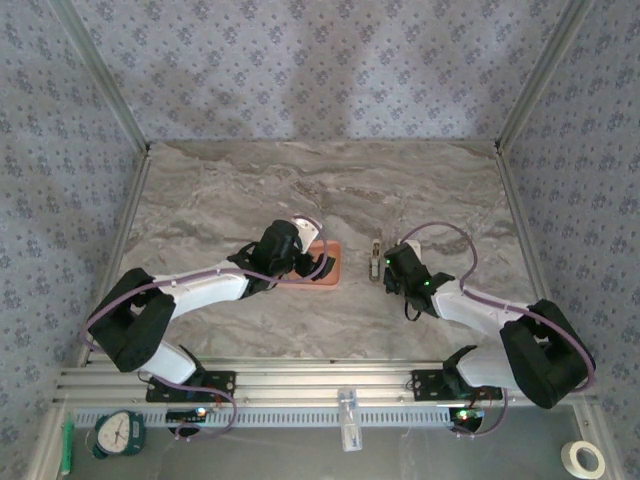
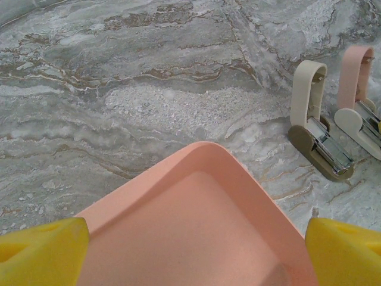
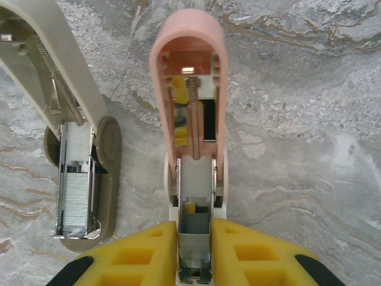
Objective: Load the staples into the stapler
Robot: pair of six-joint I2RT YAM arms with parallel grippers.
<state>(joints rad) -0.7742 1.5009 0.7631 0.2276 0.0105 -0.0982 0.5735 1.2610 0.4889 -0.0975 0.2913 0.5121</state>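
Yellow pads point(image 3: 143, 250) of the right hand point(image 3: 194, 256) sit nearest the right wrist camera, drawn in close and pinching the near end of the stapler's grey channel from both sides. From that grip the stapler point(image 3: 187, 71) runs away from the hand. Its pink lid is swung up and back, and the hollow underside shows a thin coil spring down its middle. Whether a strip lies inside the channel cannot be told, as the pads crowd it.

Just left of it, apart from it, stands a beige stapler point(image 3: 65, 77), also hinged open, with a staple strip point(image 3: 74, 196) filling its channel. Both rest on the marbled grey tabletop point(image 3: 297, 119).

From above, the right hand point(image 1: 385, 268) is right of the middle of the tabletop point(image 1: 300, 190), with the beige stapler point(image 1: 375, 258) at its left side. Farther left lies a salmon tray point(image 1: 328, 275), and the left hand point(image 1: 310, 262) hangs over it.

In the left wrist view the left hand point(image 2: 196, 250) is spread wide, one yellow finger point(image 2: 41, 253) at each lower corner. The tray's rounded corner point(image 2: 196, 173) lies between them. Beyond the tray on the right stand the beige stapler point(image 2: 309, 101) and the stapler point(image 2: 356, 77), lids raised.
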